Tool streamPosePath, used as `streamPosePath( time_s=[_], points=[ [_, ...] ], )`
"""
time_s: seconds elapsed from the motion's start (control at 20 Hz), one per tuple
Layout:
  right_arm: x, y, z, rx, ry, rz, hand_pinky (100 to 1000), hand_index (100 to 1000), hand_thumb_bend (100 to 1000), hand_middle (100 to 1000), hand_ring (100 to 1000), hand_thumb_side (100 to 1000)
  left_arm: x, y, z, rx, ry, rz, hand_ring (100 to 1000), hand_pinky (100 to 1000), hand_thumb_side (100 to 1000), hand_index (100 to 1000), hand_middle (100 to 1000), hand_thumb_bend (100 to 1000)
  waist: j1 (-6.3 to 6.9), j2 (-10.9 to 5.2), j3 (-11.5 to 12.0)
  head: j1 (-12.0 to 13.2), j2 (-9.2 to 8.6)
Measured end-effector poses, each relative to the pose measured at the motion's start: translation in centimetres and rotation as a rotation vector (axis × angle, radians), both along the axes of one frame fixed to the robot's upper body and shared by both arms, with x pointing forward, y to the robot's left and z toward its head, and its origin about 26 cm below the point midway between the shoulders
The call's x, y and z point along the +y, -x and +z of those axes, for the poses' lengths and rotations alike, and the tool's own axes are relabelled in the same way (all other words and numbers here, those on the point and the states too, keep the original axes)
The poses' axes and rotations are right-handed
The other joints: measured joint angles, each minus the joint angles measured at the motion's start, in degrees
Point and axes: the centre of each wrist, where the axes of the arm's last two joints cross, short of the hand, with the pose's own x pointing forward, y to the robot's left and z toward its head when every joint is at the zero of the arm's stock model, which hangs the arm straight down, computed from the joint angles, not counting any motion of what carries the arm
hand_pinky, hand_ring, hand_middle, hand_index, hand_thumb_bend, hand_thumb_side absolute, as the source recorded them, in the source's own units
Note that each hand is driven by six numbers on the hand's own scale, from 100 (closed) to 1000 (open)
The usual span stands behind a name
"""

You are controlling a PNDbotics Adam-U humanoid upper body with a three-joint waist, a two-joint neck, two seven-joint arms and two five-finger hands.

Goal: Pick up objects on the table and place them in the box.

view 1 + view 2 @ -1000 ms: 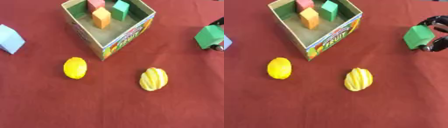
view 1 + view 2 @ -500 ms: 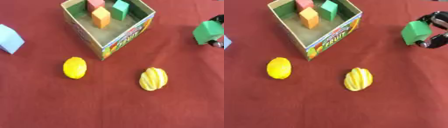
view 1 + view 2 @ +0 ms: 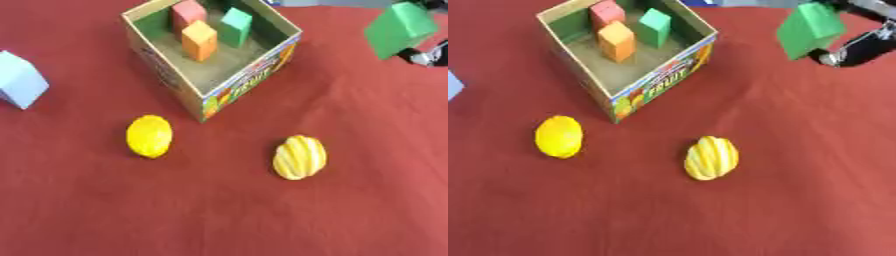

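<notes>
Red tabletop (image 3: pixel 367 200) carries the box (image 3: pixel 254 80); right of it, the right hand (image 3: pixel 859 42) holds a green block (image 3: pixel 808 29) aloft.

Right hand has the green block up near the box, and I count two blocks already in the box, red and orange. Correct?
Not quite: the box holds three blocks, not two. The left eye view shows a red block, an orange block and a green one standing inside. The rest holds: the right hand has the green block raised to the box's right.
</notes>
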Motion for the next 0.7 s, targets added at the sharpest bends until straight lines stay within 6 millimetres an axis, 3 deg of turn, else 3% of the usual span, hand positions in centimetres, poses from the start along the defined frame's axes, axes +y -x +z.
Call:
streamPosePath(
  time_s=[0.3,0.7],
  points=[
    [5.5,-0.7,2.9,0.035,0.05,0.162,845,694,100,593,741,140,0.0,0.0,0.0,-0.001,-0.007,0.0,569,756,508,816,556,100,-1.32,-1.47,0.4,-0.5,0.77],
    [11.3,-5.1,3.2,0.086,0.04,0.25,837,708,100,598,749,121,-0.2,-0.1,0.2,-0.009,-0.017,-0.012,569,757,506,816,557,100,-1.93,-2.11,1.8,-1.9,1.24]
  ],
)
